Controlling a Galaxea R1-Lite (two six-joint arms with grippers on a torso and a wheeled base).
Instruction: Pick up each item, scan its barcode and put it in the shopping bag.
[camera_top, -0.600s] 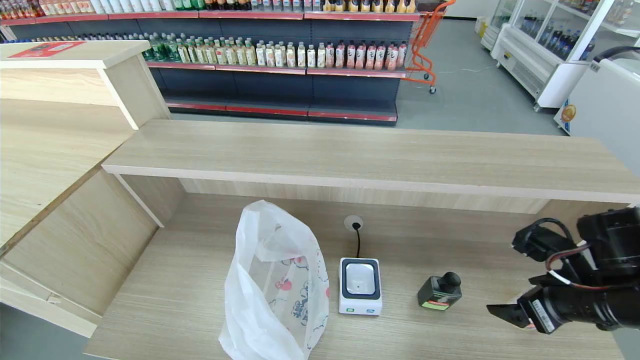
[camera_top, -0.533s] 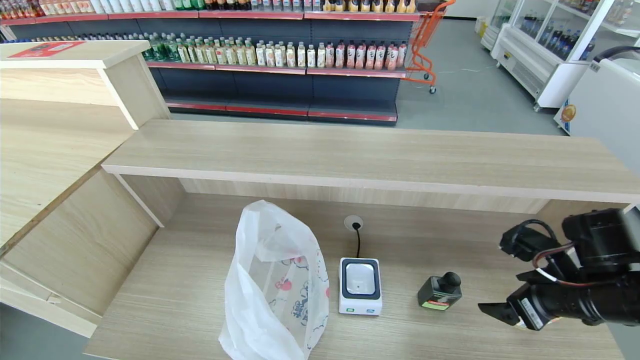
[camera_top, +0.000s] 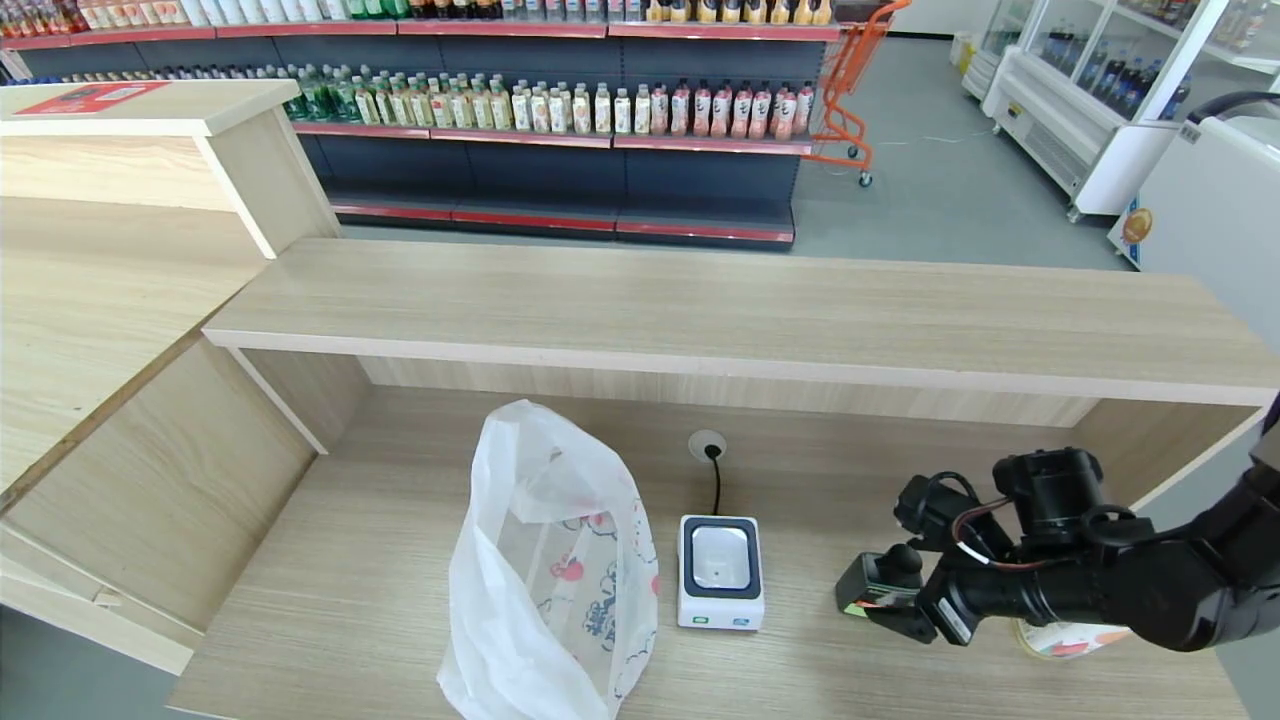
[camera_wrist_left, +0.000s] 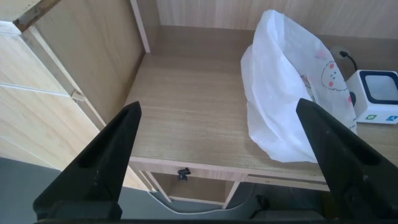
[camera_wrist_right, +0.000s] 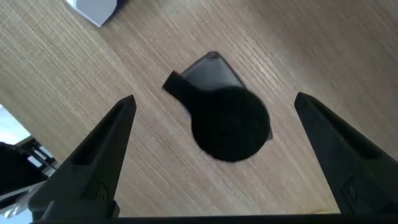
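The counter (camera_top: 350, 600) is laid out as a checkout line, I judge, so each item travels one way across it. The shopping bag (camera_top: 545, 560) stands on my left with its mouth gaping upward, ready to take things dropped in from above. Just beside it lies the scanner (camera_top: 720, 570), window facing up, so a barcode can be passed over it on the way to the bag. Near the scanner on my right stands the small dark bottle (camera_top: 878, 588), upright, round black cap on top. A round tub (camera_top: 1060, 638) sits to the right of it, partly hidden under my right arm.

My right gripper (camera_wrist_right: 214, 98) hangs above the bottle, jaws spread wide and holding nothing. The cap sits between the two fingers, roughly centred and below their tips; neither finger touches it. My left gripper (camera_wrist_left: 217, 104) waits off the bag's far side, jaws equally wide and empty.
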